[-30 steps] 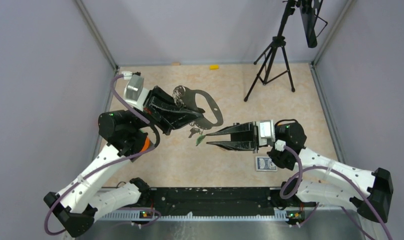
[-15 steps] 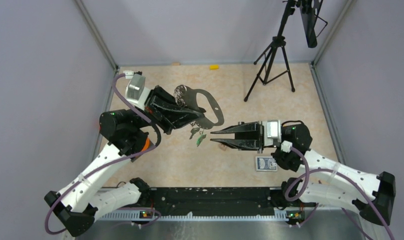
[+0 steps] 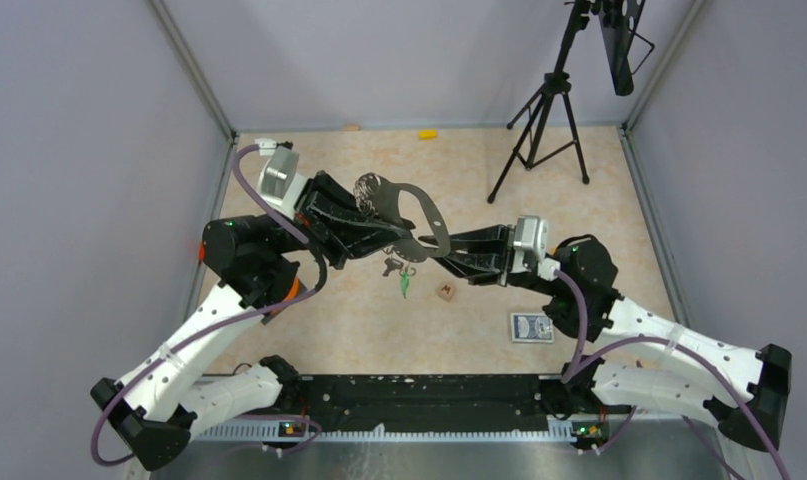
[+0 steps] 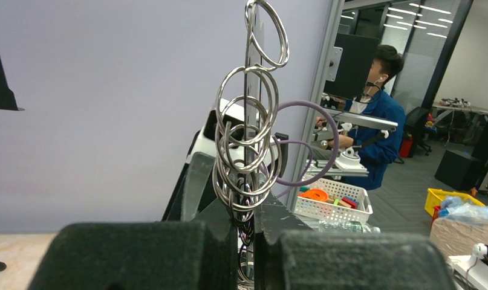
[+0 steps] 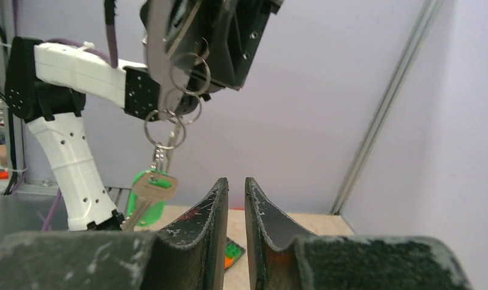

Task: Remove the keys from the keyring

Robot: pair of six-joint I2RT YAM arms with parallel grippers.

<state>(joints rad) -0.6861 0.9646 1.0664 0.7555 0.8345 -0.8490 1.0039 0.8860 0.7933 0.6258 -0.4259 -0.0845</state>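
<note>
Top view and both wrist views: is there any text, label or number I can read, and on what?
No text can be read.
Small brown cube: dark mark on top, too small to read.
Blue patterned card: print too blurred to read.
Silver key: no stamp legible.

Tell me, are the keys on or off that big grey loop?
On. The keys hang by small rings from the keyring, held up in the left gripper.

Overhead view looks down; both wrist views face the keyring (image 3: 434, 220) closely.
</note>
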